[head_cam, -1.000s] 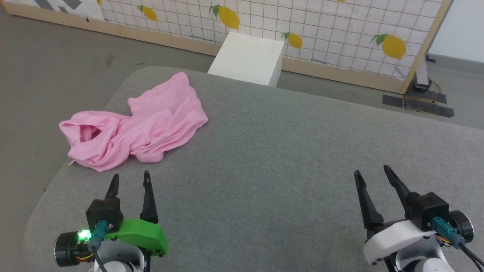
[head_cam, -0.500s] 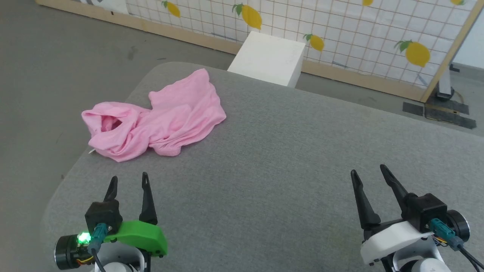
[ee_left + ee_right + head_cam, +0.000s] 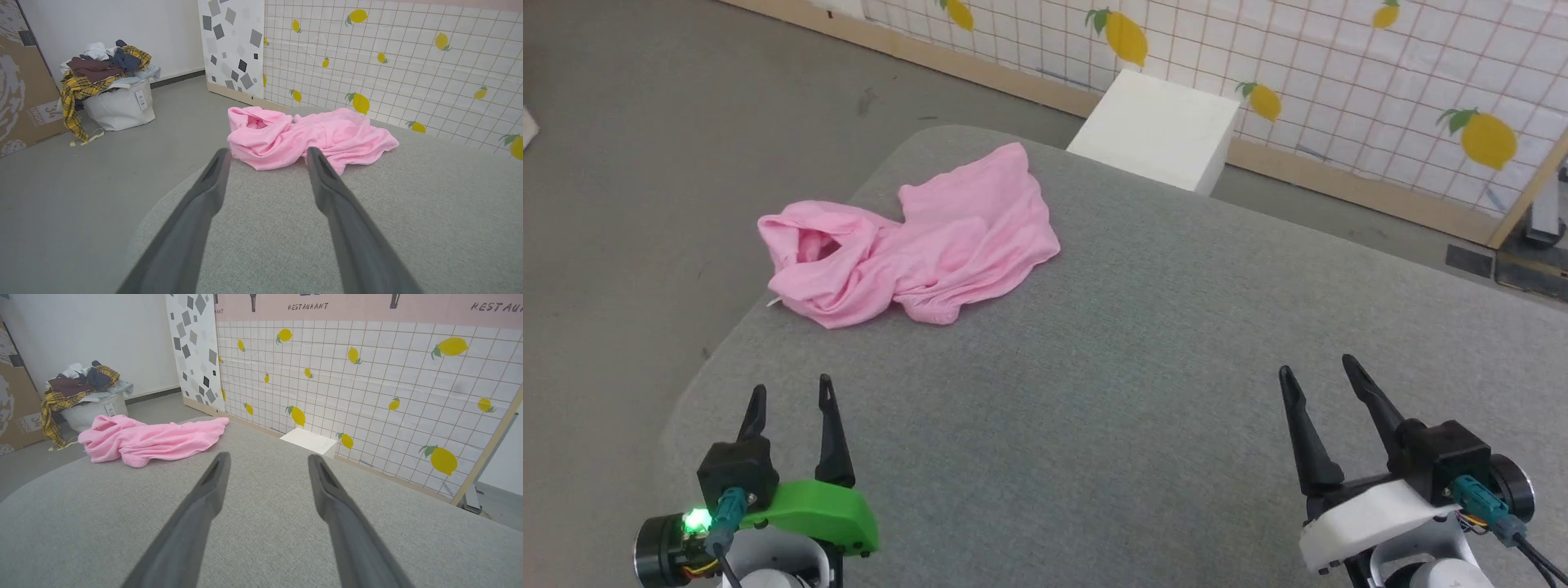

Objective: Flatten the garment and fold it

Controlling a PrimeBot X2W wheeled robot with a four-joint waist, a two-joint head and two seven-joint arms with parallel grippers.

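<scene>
The pink T-shirt (image 3: 915, 245) lies crumpled at the far left corner of the grey table (image 3: 1135, 367). The left gripper (image 3: 791, 388) and right gripper (image 3: 1316, 365) hover spread and empty. Flattening hasn't begun, so reaching for the cloth likely comes next.

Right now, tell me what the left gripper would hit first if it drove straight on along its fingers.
Most likely the garment: the left gripper, jaws open, points at its bunched near edge across bare grey table. If it tilts downward, it could touch the table first; depth is unclear.
</scene>
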